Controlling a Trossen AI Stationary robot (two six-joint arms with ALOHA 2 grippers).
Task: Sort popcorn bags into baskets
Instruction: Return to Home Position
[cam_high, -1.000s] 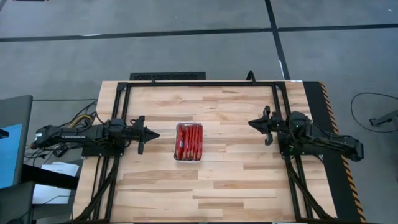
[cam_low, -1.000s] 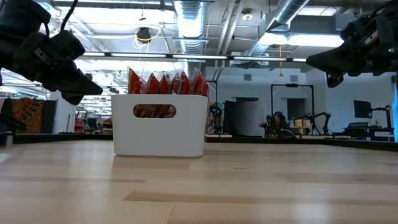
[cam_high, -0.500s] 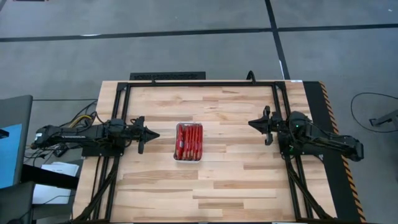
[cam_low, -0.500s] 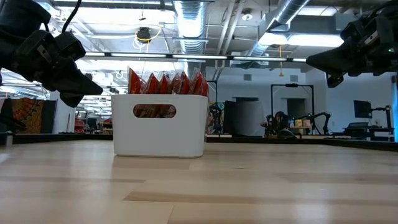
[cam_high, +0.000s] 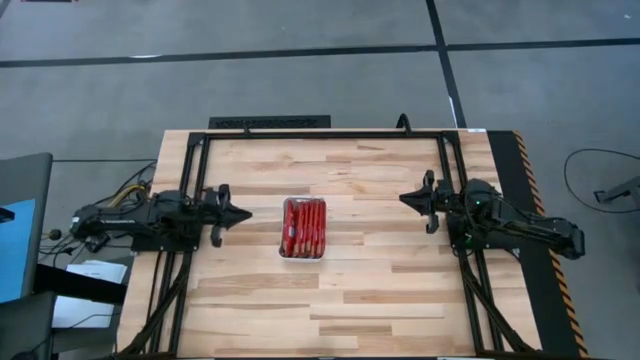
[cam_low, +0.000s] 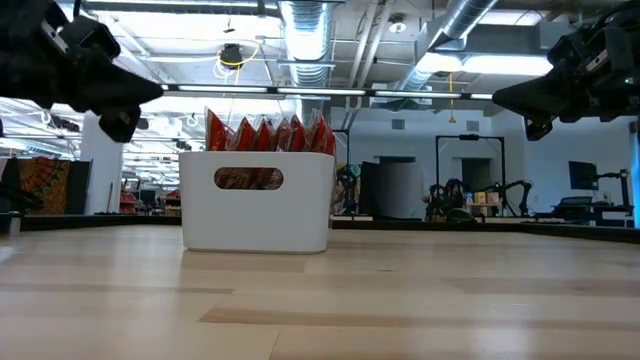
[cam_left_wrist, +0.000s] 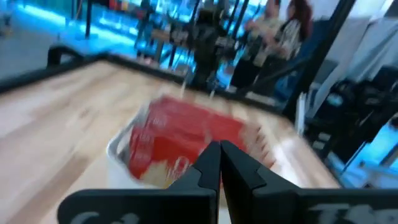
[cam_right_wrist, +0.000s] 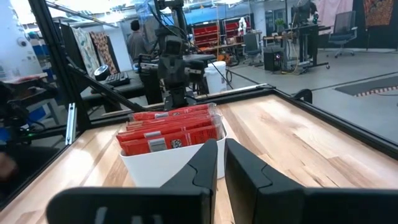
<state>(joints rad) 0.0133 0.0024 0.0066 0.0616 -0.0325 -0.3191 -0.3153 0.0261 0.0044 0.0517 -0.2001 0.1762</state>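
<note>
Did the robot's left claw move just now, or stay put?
Yes. In the high view the left gripper has drawn back leftward, away from the white bin. In the low view it also sits higher against the bin than before.

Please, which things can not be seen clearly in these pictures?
Number of popcorn bags: high view, packed together, too small to count.
Bags' lower parts: low view, hidden behind the white bin wall.
Bin floor: every view, covered by bags.

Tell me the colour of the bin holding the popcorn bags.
The bin is plain white, best seen in the low view.
</note>
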